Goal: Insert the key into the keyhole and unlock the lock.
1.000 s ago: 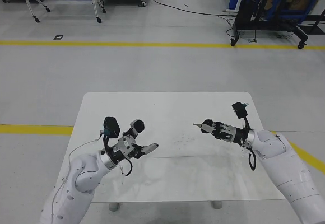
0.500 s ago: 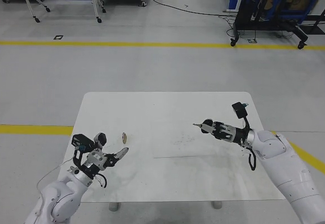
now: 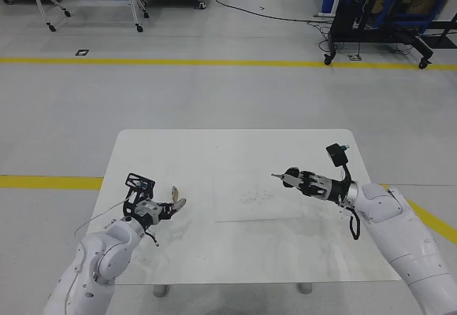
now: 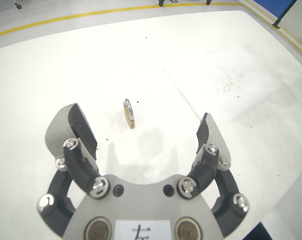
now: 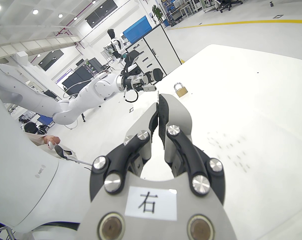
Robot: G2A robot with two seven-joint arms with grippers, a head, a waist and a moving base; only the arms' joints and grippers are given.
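A small brass padlock (image 3: 175, 191) with a silver shackle rests on the white table (image 3: 244, 150), left of the middle. My left gripper (image 3: 172, 207) is open just short of it, low over the table. In the left wrist view the padlock (image 4: 128, 113) is edge-on, slightly beyond the gap between the ribbed pads (image 4: 82, 128) of the left gripper (image 4: 140, 123). My right gripper (image 3: 285, 178) hovers over the table's right part, shut on the key, whose thin metal tip (image 3: 274, 176) points toward the left arm. From the right gripper (image 5: 158, 101) the padlock (image 5: 180, 89) and left gripper (image 5: 147, 86) lie ahead.
A faint seam (image 3: 236, 221) and scuff marks (image 3: 256, 194) cross the tabletop's middle. The near table edge (image 3: 268, 280) runs below both arms. Yellow floor lines (image 3: 213, 61) and a dark wheeled cart (image 3: 378, 35) are far behind the table.
The left arm drew back toward the table's left edge, uncovering the padlock, then came forward again, low and close to it, fingers open. The right arm and key have not moved.
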